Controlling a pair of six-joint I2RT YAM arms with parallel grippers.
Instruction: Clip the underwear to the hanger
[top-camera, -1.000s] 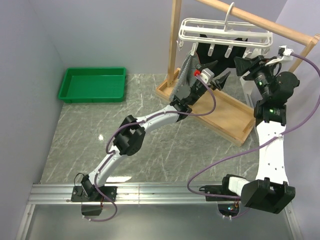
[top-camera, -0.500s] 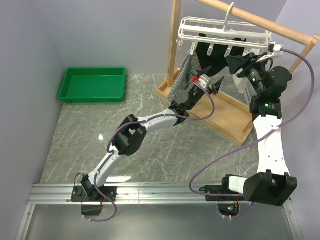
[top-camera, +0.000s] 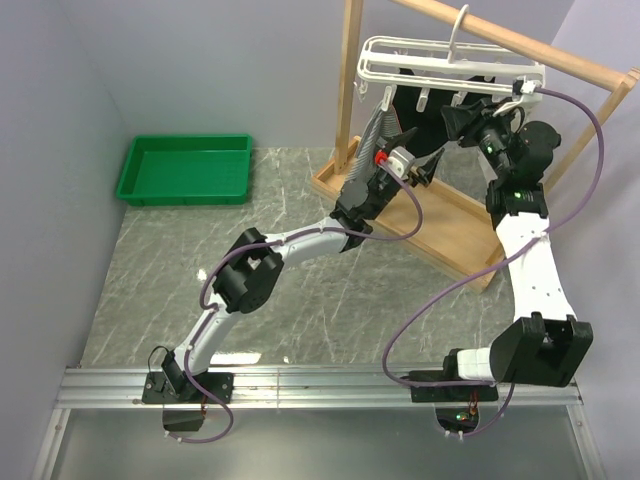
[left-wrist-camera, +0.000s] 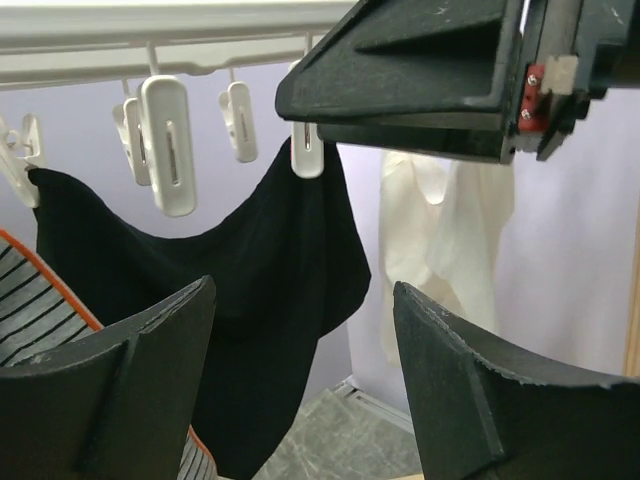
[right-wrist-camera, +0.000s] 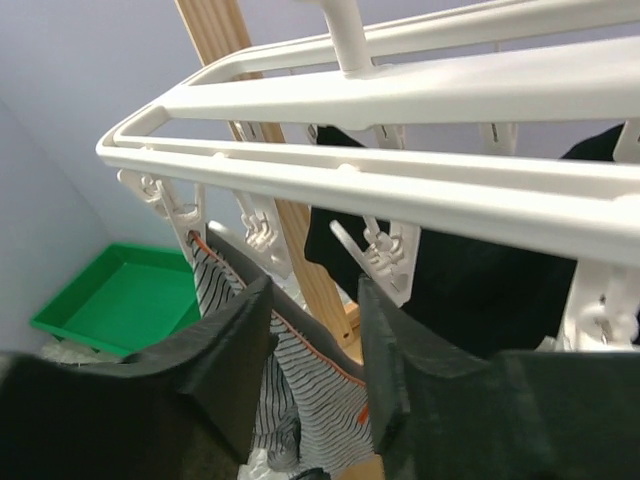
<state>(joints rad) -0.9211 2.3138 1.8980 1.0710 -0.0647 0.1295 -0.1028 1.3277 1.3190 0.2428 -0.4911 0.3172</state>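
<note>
1. The hanger (top-camera: 452, 62) hangs by its hook from the wooden rack (top-camera: 351, 90), well above the counter (top-camera: 150, 260). That is why both arms reach up to work beneath its row of clips.
2. The underwear (top-camera: 374, 135) dangles from the hanger's left end. One corner seems to be pinched by an end clip (right-wrist-camera: 175, 205), though the bite itself is too small to confirm. The rest of its orange-edged waistband sags loose, so I judge the task only partly done, with another corner left to fasten.
3. The left claw (left-wrist-camera: 300, 300) stands wide open and holds nothing. It sits just right of the striped cloth and below the clips. I would say it is placed there to gather the slack waistband and lift it to clip height.
4. The right claw (right-wrist-camera: 315, 290) is partly open and empty. Its jaws point up at a free clip (right-wrist-camera: 388, 258) just beyond their tips, probably so it can squeeze that clip open while the other arm feeds in the cloth.
5. A black garment (left-wrist-camera: 230, 290) already fills clips further along the hanger, and a white cloth (left-wrist-camera: 440, 240) hangs behind it. The left claw faces the black garment, so a careless close could catch that instead of the stripes.
</note>
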